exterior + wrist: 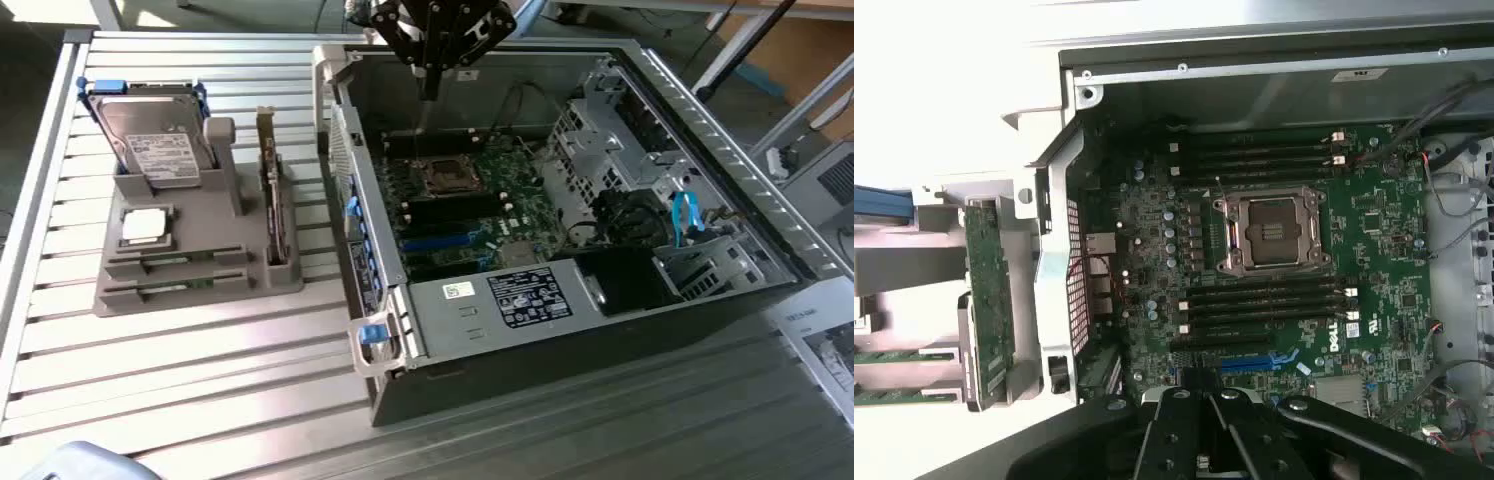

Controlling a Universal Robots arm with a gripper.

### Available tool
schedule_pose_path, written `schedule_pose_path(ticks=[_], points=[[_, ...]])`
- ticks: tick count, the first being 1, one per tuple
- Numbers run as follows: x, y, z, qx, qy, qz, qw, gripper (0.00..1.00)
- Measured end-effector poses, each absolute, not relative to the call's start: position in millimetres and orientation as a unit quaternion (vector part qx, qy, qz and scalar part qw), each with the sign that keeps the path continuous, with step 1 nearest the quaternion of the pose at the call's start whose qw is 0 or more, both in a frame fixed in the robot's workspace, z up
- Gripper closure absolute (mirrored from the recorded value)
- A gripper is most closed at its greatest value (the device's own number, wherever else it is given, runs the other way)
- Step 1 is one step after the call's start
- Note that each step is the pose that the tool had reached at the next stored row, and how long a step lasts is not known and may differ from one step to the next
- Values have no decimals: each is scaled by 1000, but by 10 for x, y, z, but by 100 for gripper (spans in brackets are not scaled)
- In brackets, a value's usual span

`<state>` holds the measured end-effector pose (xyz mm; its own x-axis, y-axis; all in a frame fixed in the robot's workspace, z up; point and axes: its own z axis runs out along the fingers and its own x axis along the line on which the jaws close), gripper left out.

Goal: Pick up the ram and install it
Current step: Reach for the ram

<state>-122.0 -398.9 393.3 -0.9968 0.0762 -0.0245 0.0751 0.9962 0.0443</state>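
Two ram sticks (904, 355), thin and green, lie in the front slots of the grey parts holder (200, 285); the second one (899, 397) sits just beside the first. My gripper (427, 95) hangs over the back of the open computer case (534, 330), far from the holder. Its black fingers (1179, 430) are shut with nothing between them. Below it lies the green motherboard (1374, 250) with the empty CPU socket (1272, 232) and black memory slots (1264, 300) on either side of it.
A silver hard drive (154, 140) stands upright at the back of the holder, and an upright expansion card (274, 200) at its side nearest the case. A drive cage and cables (667, 220) fill the case at the exterior view's right. All rests on a slatted metal table (187, 380).
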Motion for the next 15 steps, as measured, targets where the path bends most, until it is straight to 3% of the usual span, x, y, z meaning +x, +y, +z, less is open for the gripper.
schedule_pose_path(ticks=[15], points=[[-1232,-3990,3932,38,999,22,13,90]])
